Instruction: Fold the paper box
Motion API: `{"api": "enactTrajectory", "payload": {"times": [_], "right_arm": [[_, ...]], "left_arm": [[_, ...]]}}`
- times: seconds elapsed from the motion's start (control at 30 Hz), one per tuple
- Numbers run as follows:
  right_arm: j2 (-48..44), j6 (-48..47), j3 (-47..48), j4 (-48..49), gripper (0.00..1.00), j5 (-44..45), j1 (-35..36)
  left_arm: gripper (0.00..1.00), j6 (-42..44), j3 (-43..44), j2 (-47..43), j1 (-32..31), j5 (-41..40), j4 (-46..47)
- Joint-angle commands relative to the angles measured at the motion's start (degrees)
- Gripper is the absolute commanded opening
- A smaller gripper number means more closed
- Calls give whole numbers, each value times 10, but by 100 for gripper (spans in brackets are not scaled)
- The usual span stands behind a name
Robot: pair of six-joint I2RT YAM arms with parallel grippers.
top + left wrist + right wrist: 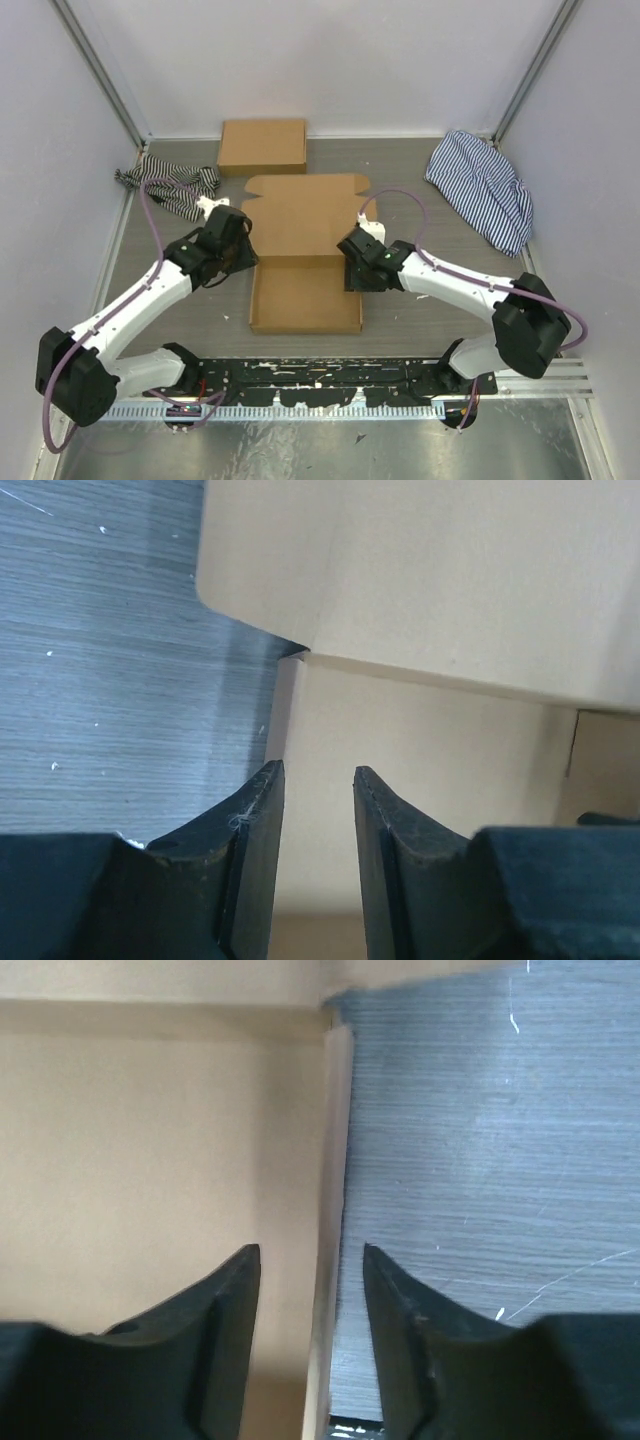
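The shallow brown cardboard paper box (305, 298) is laid mid-table on the grey wood-grain table (410, 190), lid panel spread flat toward 12 o'clock. Above its far-left corner hovers the part-open left gripper, and its 3 o'clock wall is straddled by the half-open right gripper (312, 1250); nothing is pinched, seemingly so the 3 o'clock wall is steadied upright

Top camera looking down on table (410, 175), wrist cameras close on paper box (300, 225) edges (shared above)
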Motion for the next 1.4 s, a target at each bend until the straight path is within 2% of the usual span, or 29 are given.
{"api": "enactTrajectory", "payload": {"times": [0.0, 0.07, 0.1, 0.13, 0.23, 0.3, 0.4, 0.47, 0.63, 0.73, 1.1, 1.23, 1.37], "right_arm": [[-36, 88, -4, 11, 59, 16, 11], [-54, 93, 2, -3, 70, 26, 11], [-63, 91, 10, -11, 88, 44, 11], [-68, 85, 21, -22, 98, 56, 7], [-68, 33, 60, -32, 100, 76, -35], [-50, -16, 89, -21, 100, 38, -93], [-18, -59, 114, 20, 100, -49, -185], [12, -71, 139, 25, 100, -66, -223], [84, -78, 168, 46, 100, -103, -270], [125, -71, 153, 90, 100, -175, -300], [204, -83, 132, 173, 88, -262, -307], [218, -90, 135, 189, 73, -288, -306], [222, -103, 141, 186, 56, -291, -304]], "left_arm": [[42, 6, 5, 1, 74, 106, 37], [43, 19, 2, -4, 108, 121, 34], [44, 26, 2, -8, 126, 119, 28], [45, 34, 1, -10, 140, 117, 27], [52, 49, -2, 1, 193, 138, 42], [56, 52, -6, 21, 237, 182, 71], [56, 41, -10, 67, 304, 267, 133], [55, 31, 7, 121, 333, 319, 151], [53, 22, 56, 210, 337, 359, 167], [52, 6, 63, 257, 335, 377, 197], [51, 11, 76, 325, 317, 378, 262], [49, 23, 92, 340, 301, 369, 255], [33, 36, 107, 351, 285, 369, 250]]}}
